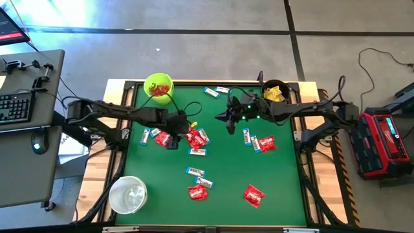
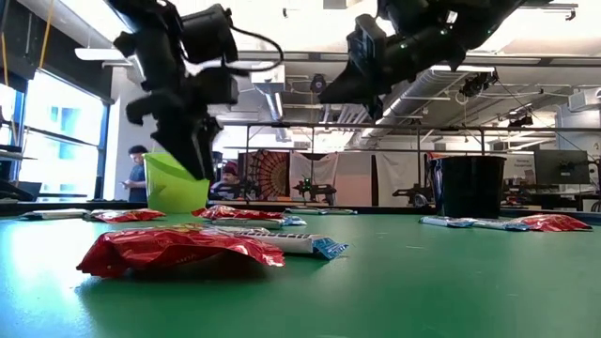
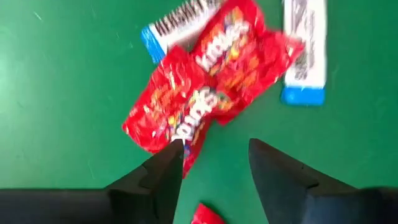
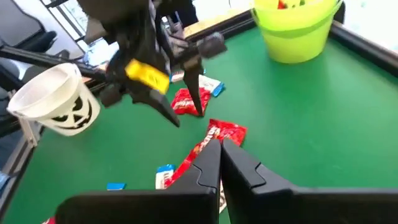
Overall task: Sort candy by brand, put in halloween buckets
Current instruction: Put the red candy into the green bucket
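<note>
Left gripper (image 3: 211, 165): hung over the table's left-centre, fingers parted, nothing between them, tips just beside 2 overlapping red packets (image 3: 211, 87).
Right gripper (image 4: 219, 163): raised above the table's middle, fingers pressed together, empty.
Buckets: lime green bucket (image 1: 158, 86) at the far edge (red pieces inside), black bucket (image 1: 274, 90) at far right, white bucket (image 1: 127, 194) at the near left corner.
Candy: white-and-blue bars (image 1: 195, 171) and more red packets lay scattered on the green table (image 1: 284, 188).

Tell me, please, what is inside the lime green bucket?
The lime green bucket holds red packets. How many lie deeper cannot be seen, because the top ones cover them.
</note>
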Robot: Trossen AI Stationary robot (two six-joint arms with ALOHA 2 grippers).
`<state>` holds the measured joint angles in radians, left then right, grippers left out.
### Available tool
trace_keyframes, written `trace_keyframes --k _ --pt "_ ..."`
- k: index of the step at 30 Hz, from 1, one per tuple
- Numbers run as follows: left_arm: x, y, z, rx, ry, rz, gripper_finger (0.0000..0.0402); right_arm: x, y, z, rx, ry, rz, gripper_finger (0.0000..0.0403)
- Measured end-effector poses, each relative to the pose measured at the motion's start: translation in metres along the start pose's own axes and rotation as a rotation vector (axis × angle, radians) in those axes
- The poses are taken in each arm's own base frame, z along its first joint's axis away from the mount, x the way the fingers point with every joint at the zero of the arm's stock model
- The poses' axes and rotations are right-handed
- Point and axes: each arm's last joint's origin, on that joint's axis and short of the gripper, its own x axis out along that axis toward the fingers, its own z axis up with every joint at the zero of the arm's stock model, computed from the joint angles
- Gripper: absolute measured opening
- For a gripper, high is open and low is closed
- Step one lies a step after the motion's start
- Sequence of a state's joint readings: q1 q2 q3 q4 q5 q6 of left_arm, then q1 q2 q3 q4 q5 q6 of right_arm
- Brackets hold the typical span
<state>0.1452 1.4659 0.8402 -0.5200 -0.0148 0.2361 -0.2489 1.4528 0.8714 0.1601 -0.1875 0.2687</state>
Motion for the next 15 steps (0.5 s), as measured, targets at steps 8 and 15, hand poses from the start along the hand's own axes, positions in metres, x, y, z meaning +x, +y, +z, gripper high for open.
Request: trace_keyframes --k 8,15 --pt "0.030 0.003 -0.005 0.025 0.122 0.049 0.0188 -0.003 0.003 0.009 -0.020 -0.033 -0.013 0.0000" --pt "0.049 0.004 -0.008 0.026 0.177 0.036 0.0181 -0.003 0.003 0.008 -0.018 -0.032 -0.017 0.0000"
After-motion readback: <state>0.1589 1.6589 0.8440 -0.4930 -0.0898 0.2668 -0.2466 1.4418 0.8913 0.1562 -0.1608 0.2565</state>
